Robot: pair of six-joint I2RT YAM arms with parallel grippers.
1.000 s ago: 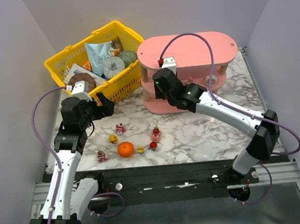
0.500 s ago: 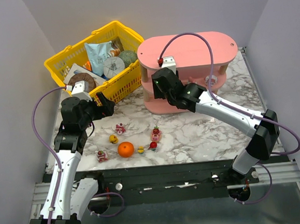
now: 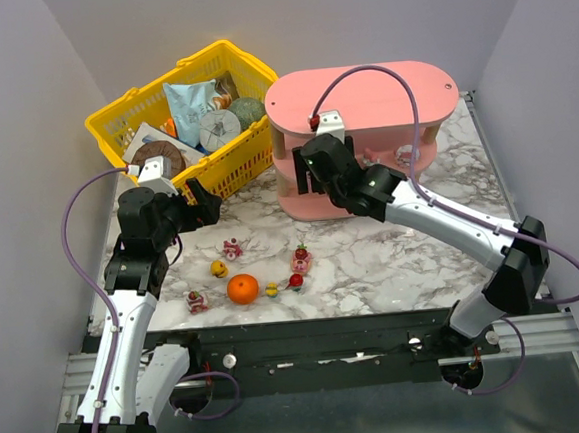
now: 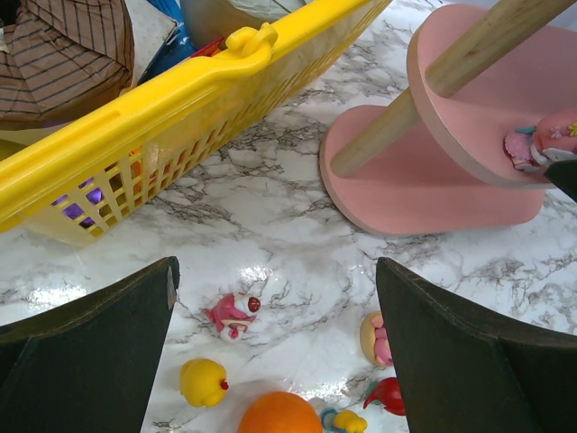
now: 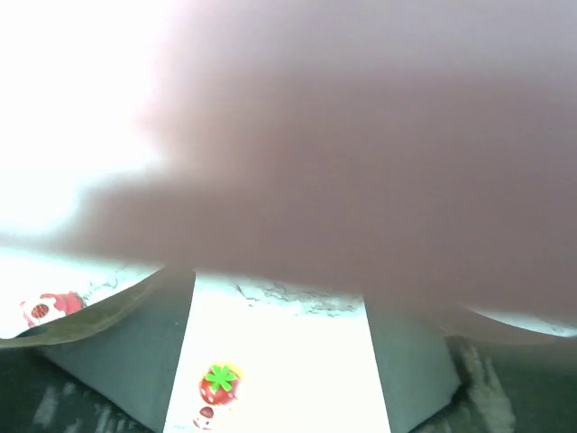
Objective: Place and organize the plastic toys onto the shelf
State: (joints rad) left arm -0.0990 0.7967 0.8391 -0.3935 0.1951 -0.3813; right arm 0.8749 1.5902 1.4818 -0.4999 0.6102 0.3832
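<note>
The pink shelf (image 3: 361, 101) stands at the back right, with two small toys (image 3: 403, 154) on its middle board. Several tiny toys lie on the marble in front: a pink one (image 3: 233, 248), a yellow one (image 3: 218, 269), a strawberry-topped one (image 3: 301, 256) and a red one (image 3: 295, 279). My left gripper (image 3: 205, 205) is open and empty above them; its view shows the pink toy (image 4: 233, 313) and the yellow toy (image 4: 202, 382) between the fingers (image 4: 90, 352). My right gripper (image 3: 310, 178) is open and empty at the shelf's left end; the shelf (image 5: 361, 135) blurs its view, with the strawberry toy (image 5: 217, 386) below.
A yellow mesh basket (image 3: 254, 144) of packaged goods stands at the back left, close to the left gripper. An orange ball (image 3: 242, 289) lies among the toys, with a pink toy (image 3: 197, 302) to its left. The shelf's wooden post (image 4: 424, 99) and base (image 4: 424, 189) are ahead right.
The right arm has shifted slightly to the right along the shelf's left end. The left arm and the toys have not moved.
</note>
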